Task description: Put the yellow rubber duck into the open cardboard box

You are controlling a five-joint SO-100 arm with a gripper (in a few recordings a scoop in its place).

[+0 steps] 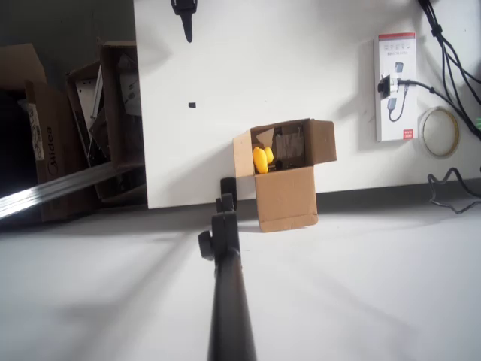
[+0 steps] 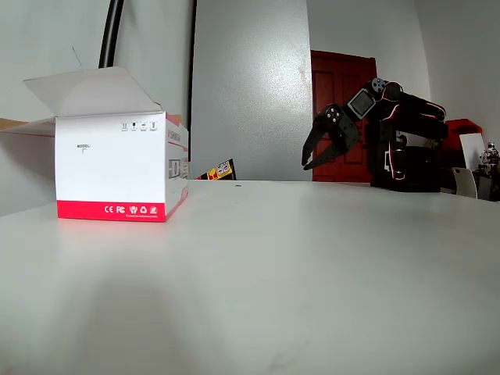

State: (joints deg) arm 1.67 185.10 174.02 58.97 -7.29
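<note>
In the overhead view we see the duck (image 1: 261,159) lying inside the box (image 1: 286,197), against its left wall. The box stands at the table's (image 1: 301,75) near edge with its flaps spread. The gripper (image 1: 184,22) sits at the top of that view, well away from the box and duck, which lie far below and to its right in the picture. In the fixed view the gripper (image 2: 322,146) hangs above the table with its fingers (image 2: 312,148) closed, holding nothing. A white-and-red carton (image 2: 117,168) stands well to its left.
</note>
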